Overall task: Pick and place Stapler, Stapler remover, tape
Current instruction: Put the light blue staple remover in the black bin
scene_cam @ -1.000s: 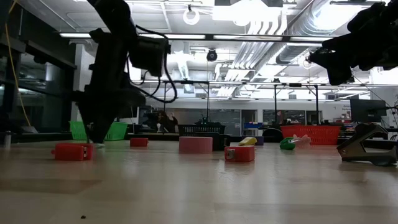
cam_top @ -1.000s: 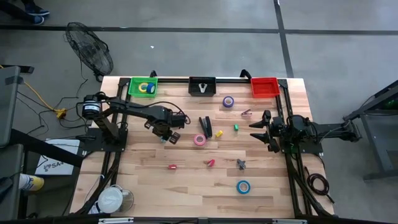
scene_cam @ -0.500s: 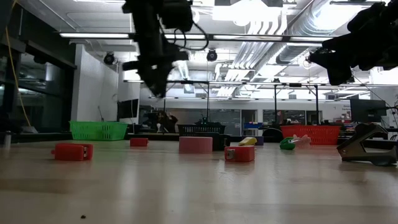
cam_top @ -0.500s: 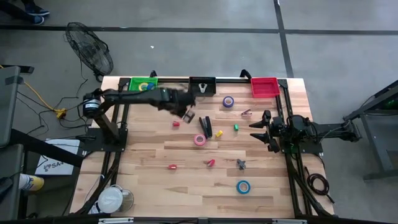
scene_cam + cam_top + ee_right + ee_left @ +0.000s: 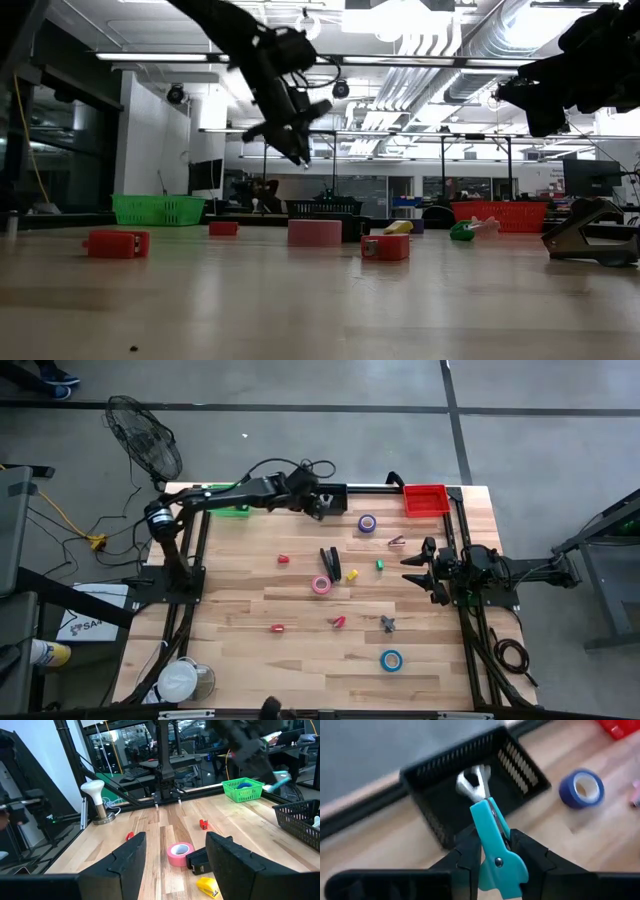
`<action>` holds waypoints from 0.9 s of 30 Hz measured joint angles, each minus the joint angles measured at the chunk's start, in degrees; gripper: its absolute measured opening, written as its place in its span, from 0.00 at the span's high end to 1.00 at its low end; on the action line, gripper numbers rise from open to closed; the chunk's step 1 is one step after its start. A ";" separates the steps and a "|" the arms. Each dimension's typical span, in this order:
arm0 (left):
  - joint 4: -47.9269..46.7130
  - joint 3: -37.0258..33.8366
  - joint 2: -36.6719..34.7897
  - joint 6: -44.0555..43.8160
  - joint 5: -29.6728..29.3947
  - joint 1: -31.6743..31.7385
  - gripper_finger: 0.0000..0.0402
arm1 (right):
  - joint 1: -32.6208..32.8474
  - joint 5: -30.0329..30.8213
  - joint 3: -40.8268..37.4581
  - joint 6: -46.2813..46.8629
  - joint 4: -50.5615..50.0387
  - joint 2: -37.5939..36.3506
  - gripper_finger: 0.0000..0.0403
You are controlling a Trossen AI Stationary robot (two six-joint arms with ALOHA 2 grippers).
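Left pincer clamped on teal staple remover, above black basket at worktop's far edge. High view hides remover; left wrist view shows it. Purple tape roll beside basket. Right pincer half open, empty, at right side.

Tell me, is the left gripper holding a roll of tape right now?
No, the left gripper is shut on a teal staple remover, held above the black basket, while the blue tape lies on the table beside it.
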 joint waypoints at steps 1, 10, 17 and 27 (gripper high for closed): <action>2.04 0.00 0.99 1.09 -0.01 0.43 0.78 | 0.02 0.00 0.00 -0.02 0.00 0.00 0.51; 13.43 -0.07 7.16 5.01 -4.93 2.03 0.77 | 0.01 -0.01 -0.01 -0.02 0.02 -0.02 0.51; 14.63 -0.09 8.71 4.65 -9.97 2.08 0.77 | 0.00 0.00 -0.01 -0.02 0.06 -0.02 0.51; 14.88 -0.09 9.41 4.40 -11.55 2.04 0.74 | 0.01 0.00 -0.01 -0.01 0.06 -0.02 0.51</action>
